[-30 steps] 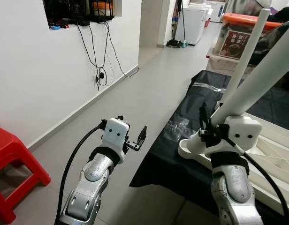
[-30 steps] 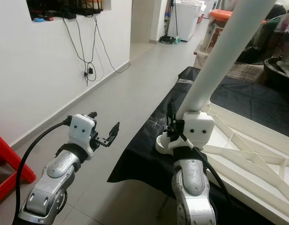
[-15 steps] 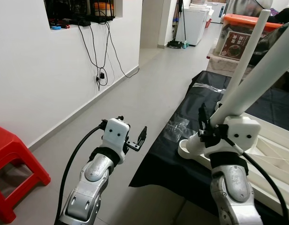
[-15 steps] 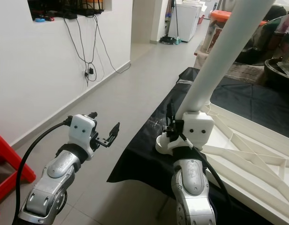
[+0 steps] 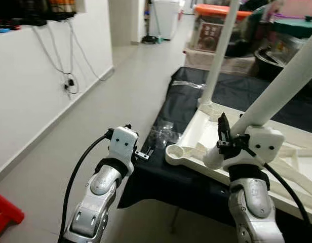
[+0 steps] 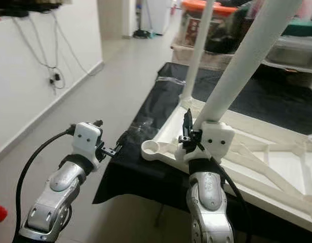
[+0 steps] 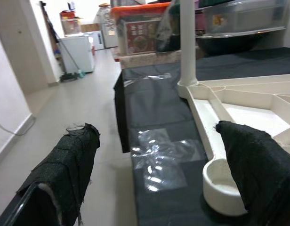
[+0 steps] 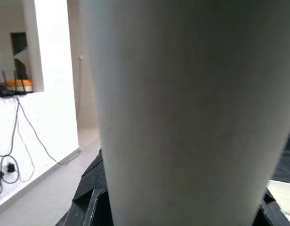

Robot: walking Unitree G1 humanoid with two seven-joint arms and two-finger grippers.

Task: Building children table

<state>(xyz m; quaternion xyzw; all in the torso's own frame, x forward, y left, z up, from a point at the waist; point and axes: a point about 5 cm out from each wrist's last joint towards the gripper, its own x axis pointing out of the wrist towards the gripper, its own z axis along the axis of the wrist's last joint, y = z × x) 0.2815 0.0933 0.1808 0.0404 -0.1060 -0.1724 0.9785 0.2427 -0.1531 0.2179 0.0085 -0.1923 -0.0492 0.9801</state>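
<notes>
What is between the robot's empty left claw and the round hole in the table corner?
Crinkly clear plastic on black cloth, in the left wrist view.

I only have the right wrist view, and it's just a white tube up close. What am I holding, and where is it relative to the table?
Observer: The right gripper holds a white table leg, tilted, beside the empty corner socket.
Operator: Any legs fitted already?
Observer: One, upright at the far corner.
Operator: And the left gripper?
Observer: The left gripper is open, beside the black cloth, holding nothing.
</notes>
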